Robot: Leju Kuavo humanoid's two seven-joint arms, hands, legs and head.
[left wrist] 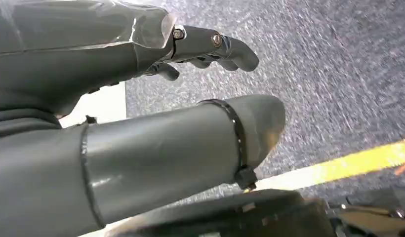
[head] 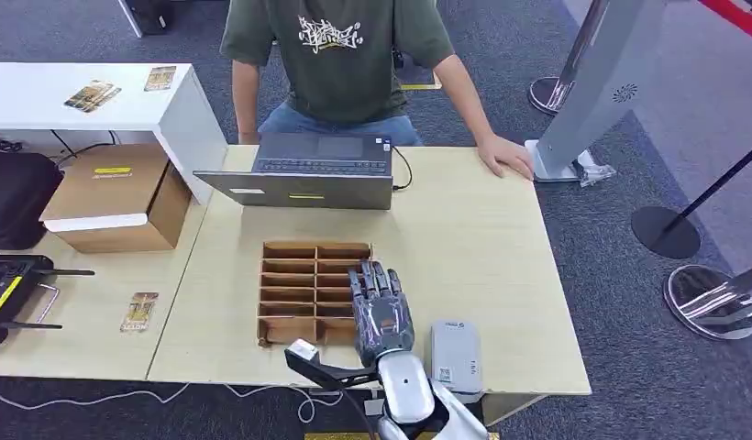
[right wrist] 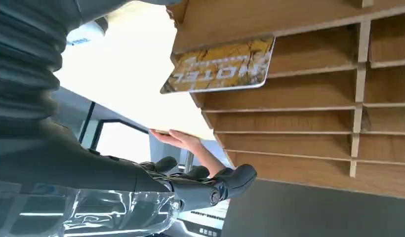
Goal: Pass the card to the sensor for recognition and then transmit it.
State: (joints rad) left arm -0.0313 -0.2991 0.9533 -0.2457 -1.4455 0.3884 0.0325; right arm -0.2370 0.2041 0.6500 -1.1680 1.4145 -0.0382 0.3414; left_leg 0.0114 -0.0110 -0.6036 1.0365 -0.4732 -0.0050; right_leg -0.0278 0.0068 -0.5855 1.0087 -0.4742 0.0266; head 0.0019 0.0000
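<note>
A yellow-brown card (right wrist: 220, 64) printed HOTEL stands tilted in one slot of the wooden slotted box (head: 299, 291). My right hand (head: 380, 312) hovers over the box's right column with fingers stretched out, holding nothing. In the right wrist view the hand (right wrist: 92, 168) and its dark fingers (right wrist: 215, 185) lie apart from the card. The grey sensor (head: 456, 357) lies flat on the table just right of that hand. My left hand (left wrist: 141, 143) hangs over the grey carpet, thumb and fingers apart, with nothing in it.
A person sits behind an open laptop (head: 308, 170), with one hand (head: 505, 154) resting on the table's far right corner. Another card (head: 139, 312) lies on the left table near a cardboard box (head: 116, 197). Stanchion bases (head: 712, 302) stand on the right.
</note>
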